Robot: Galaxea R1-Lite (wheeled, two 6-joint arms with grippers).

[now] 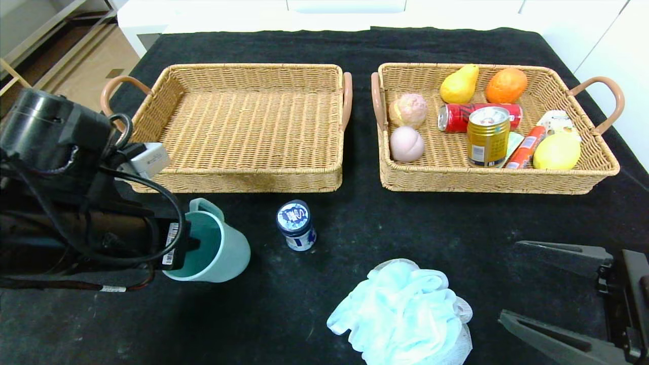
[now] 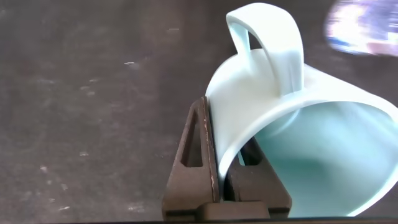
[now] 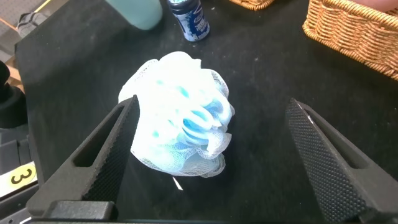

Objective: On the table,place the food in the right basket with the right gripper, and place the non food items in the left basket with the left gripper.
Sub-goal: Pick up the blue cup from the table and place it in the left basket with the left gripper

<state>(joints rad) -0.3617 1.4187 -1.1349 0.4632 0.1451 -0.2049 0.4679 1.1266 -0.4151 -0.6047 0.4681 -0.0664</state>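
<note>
Pale-green cup [image 1: 215,251]: on cloth before empty left basket [image 1: 238,178]; left gripper [image 2: 227,180] pinches its rim.
Risk: thin rim grip, cup may swing or slip.
Blue bottle [image 1: 296,225]: "S" on cap, rest unreadable.
Right gripper [image 3: 211,165]: spread wide, idle beside bath pouf [image 1: 403,312].

Wicker baskets [image 1: 243,177]: two. Drink cans [image 1: 488,136]: two. Fruits [image 1: 459,84]: five. Mug [image 1: 215,248]: one. Small jar [image 1: 296,224]: one. Bath pouf [image 1: 403,312]: one. Sausage stick [image 1: 525,147]: one.

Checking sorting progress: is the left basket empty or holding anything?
Empty: the left basket shows only bare wicker floor; the mug lies on the table outside it.
</note>
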